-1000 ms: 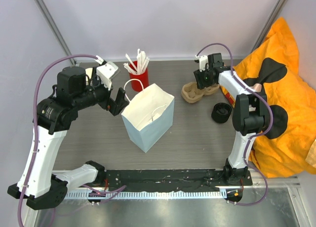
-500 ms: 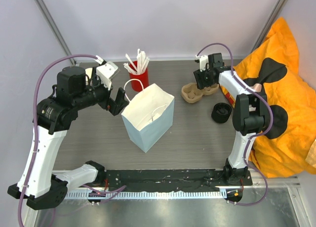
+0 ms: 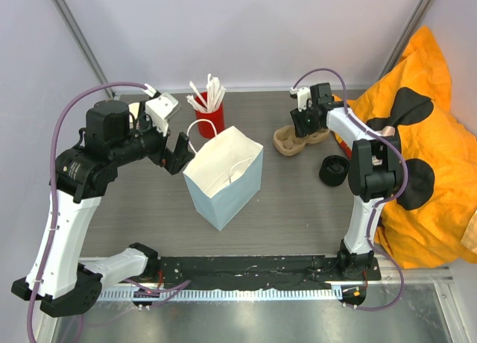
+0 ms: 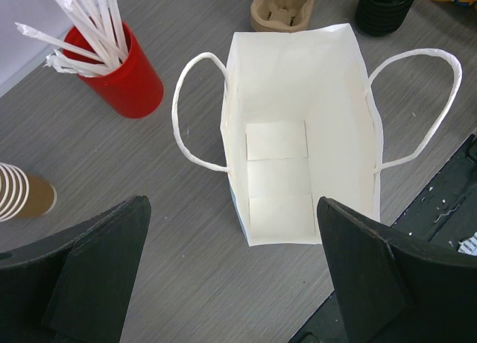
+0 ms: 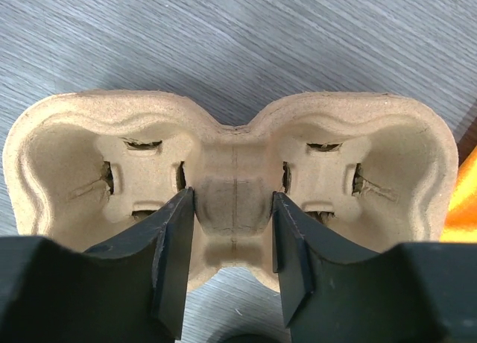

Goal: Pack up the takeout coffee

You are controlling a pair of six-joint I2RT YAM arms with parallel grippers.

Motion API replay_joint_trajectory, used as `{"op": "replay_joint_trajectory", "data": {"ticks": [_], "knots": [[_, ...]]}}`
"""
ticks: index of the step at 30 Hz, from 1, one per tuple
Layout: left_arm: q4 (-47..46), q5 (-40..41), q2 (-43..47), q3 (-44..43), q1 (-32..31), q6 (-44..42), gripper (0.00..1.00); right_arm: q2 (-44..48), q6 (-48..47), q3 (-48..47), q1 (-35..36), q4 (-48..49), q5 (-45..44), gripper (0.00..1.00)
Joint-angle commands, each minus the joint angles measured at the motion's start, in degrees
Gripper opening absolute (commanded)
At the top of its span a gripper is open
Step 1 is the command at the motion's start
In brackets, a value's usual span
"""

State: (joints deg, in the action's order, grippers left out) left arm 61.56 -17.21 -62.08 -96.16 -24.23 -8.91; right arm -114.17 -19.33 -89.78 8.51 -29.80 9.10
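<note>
A stack of tan paper cups (image 4: pixel 22 194) with white rims stands at the left edge of the left wrist view. In the top view it (image 3: pixel 135 109) is mostly hidden behind the left arm. My left gripper (image 4: pixel 232 203) is open and empty, hovering to the left of the open white paper bag (image 4: pixel 298 127), which stands mid-table (image 3: pixel 223 175). My right gripper (image 5: pixel 232 216) is shut on the middle ridge of the moulded cardboard cup carrier (image 5: pixel 82 156), at the back right of the table (image 3: pixel 287 142).
A red cup of white wrapped sticks (image 3: pixel 209 118) stands behind the bag. A stack of black lids (image 3: pixel 334 169) lies right of the carrier. An orange and black cloth (image 3: pixel 425 149) fills the right side.
My right gripper has shifted slightly left over the carrier and closed in on its middle ridge. The left arm and the bag have not moved.
</note>
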Motion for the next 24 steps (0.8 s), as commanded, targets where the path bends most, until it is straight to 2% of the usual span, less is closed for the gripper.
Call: {"op": "replay_joint_trajectory", "data": {"ticks": [1,4,8,24], "knots": [[-1.71,-1.33,0.12,-0.17,0.32,0.91,1.0,0.79,-0.27,-1.19,0.27,1.5,0.39,0.42],[-1.62,-1.24,0.03,-0.17,0.32,0.91,1.0,1.14,-0.27,-1.1,0.28,1.59,0.13,0.42],[-1.62,-1.33,0.03,-0.08,0.32,0.91,1.0,1.84,-0.27,-1.1,0.19,1.68,-0.23,0.55],[-1.79,-1.33,0.3,0.27,0.58,1.08,1.0,3.34,-0.09,-0.49,0.19,3.08,0.21,0.56]]}}
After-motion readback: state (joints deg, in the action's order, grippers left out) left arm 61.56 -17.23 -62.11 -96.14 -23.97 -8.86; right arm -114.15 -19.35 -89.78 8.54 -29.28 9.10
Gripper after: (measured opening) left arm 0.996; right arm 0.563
